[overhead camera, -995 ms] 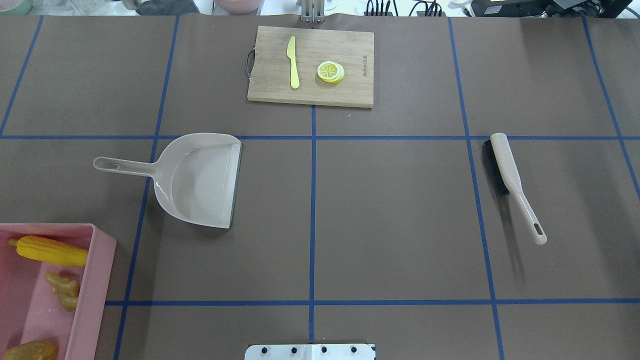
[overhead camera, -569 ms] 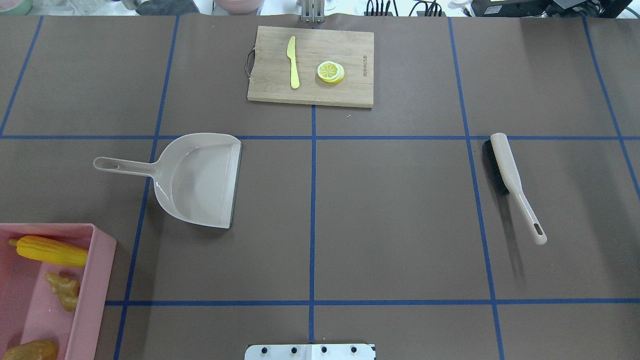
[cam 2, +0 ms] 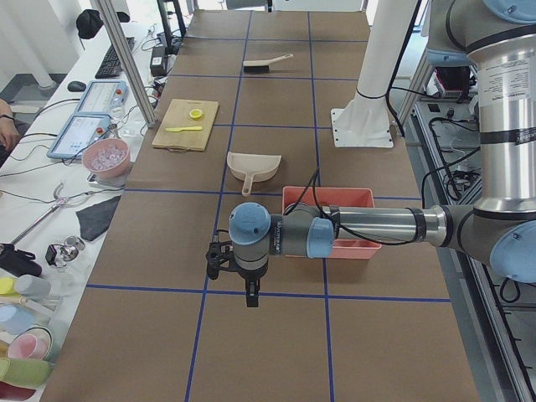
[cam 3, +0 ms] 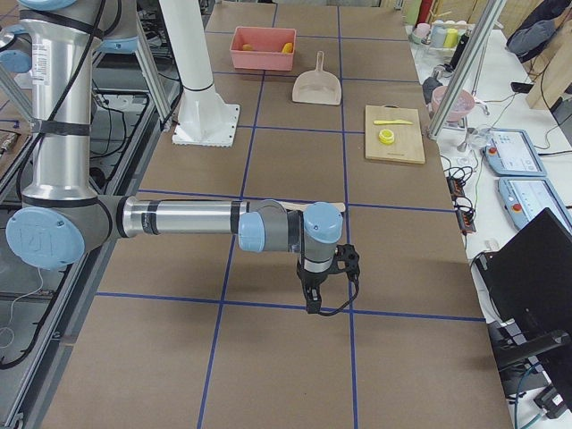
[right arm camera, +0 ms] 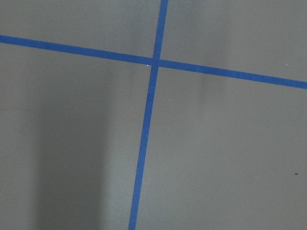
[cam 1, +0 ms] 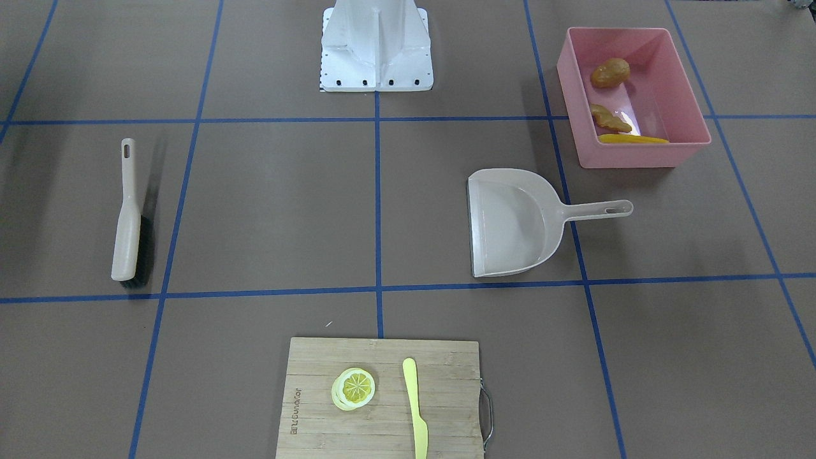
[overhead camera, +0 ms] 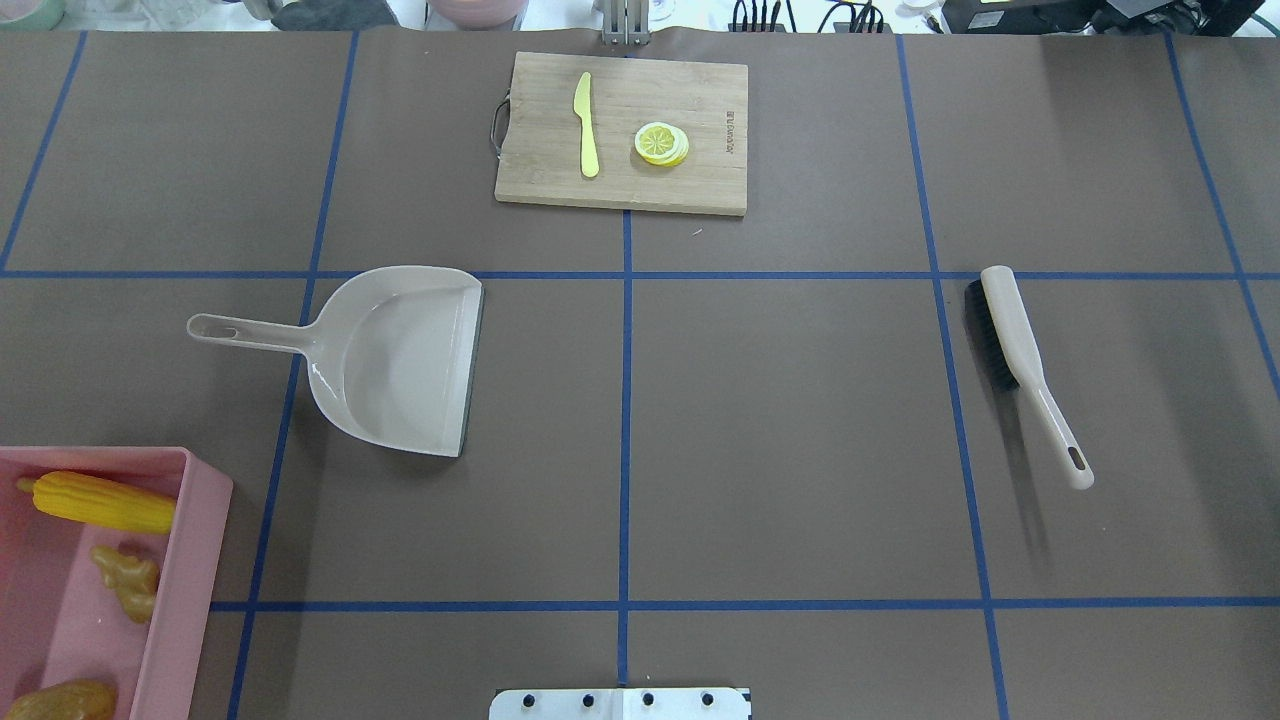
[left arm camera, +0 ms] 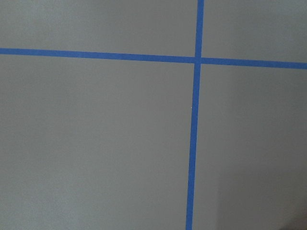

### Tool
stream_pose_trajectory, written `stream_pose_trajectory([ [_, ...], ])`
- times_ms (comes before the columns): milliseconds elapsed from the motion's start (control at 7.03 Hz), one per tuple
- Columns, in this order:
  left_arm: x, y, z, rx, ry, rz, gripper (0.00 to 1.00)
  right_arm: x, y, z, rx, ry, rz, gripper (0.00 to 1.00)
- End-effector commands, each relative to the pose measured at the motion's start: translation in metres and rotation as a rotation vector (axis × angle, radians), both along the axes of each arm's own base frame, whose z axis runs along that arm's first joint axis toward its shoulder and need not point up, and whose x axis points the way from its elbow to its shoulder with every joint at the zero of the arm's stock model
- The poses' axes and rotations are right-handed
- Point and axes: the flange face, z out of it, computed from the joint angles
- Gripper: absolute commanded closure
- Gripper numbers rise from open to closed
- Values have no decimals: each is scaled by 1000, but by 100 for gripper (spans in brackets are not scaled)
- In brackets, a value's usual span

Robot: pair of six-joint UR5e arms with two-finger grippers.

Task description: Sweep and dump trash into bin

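Note:
The pink bin [overhead camera: 193, 560] stands at the table's near left corner. In it lie the yellow corn cob [overhead camera: 105, 502], the tan ginger root [overhead camera: 128, 582] and the brown potato [overhead camera: 60, 702]. They also show in the front view: corn cob [cam 1: 632, 139], ginger root [cam 1: 610, 118], potato [cam 1: 610, 72], bin [cam 1: 644, 155]. My left gripper [cam 2: 249, 297] hangs over bare table past the bin, empty. My right gripper [cam 3: 313, 306] hangs over bare table at the other end. Both show only in the side views, so I cannot tell whether they are open or shut.
The beige dustpan [overhead camera: 400, 360] lies empty left of centre, handle to the left. The beige brush [overhead camera: 1025, 365] lies at the right. A wooden cutting board [overhead camera: 700, 185] at the far edge carries a yellow knife [overhead camera: 586, 125] and a lemon slice [overhead camera: 661, 143].

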Motion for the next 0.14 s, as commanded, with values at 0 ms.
stream_pose_trajectory([
  [0, 0, 0, 0, 0, 0, 0, 2, -1, -6, -3, 8, -3, -1, 0],
])
